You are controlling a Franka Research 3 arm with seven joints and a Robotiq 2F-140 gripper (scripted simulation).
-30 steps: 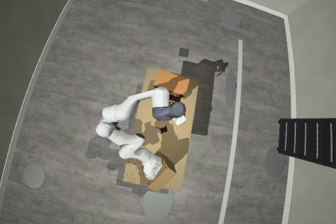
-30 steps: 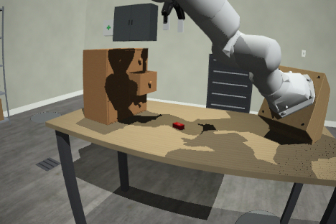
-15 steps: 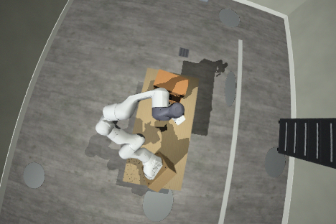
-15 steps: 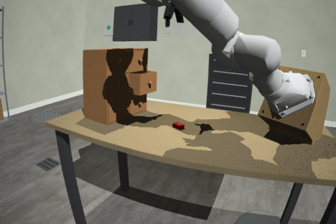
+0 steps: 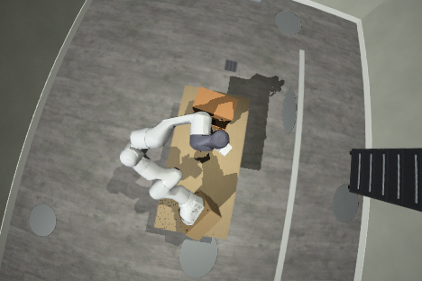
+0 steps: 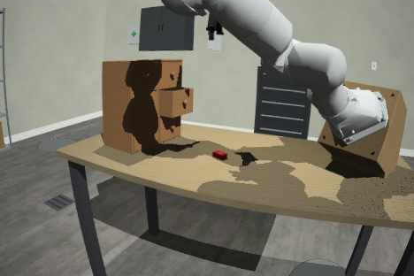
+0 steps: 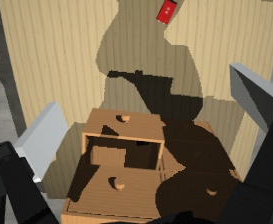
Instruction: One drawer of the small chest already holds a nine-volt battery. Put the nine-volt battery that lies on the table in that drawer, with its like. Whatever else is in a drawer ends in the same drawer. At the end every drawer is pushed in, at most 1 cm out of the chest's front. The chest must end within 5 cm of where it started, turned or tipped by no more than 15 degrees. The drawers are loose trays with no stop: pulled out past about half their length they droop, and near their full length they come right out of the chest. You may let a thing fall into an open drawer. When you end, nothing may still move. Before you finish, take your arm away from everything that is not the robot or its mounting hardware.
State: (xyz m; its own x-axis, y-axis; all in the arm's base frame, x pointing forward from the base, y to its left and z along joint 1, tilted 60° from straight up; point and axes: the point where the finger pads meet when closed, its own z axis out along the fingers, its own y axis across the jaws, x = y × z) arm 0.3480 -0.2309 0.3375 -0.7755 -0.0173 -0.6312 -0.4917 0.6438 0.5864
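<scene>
From the top, your arm (image 5: 151, 137) reaches over the table (image 5: 216, 171) (image 6: 221, 186) (image 7: 42, 45), its wrist end at six o'clock of the chest (image 5: 215, 103) (image 6: 117, 102) (image 7: 107, 197).

From the side, the red battery (image 6: 219, 155) (image 7: 166, 11) lies on the table at about four o'clock of the chest, whose middle drawer (image 6: 177, 103) (image 7: 124, 125) stands out.

In the wrist view, your pincer (image 7: 143, 97) is wide apart with nothing between its pads (image 7: 44, 140); the battery is near twelve o'clock, beyond the open drawer.

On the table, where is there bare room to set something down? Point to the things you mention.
Bare wood shows between the red battery (image 6: 219, 155) (image 7: 166, 11) and the table's near edge (image 6: 177, 189). It is crowded at the chest (image 6: 118, 97) (image 7: 137, 197), where a drawer (image 6: 176, 103) (image 7: 123, 125) juts out.
</scene>
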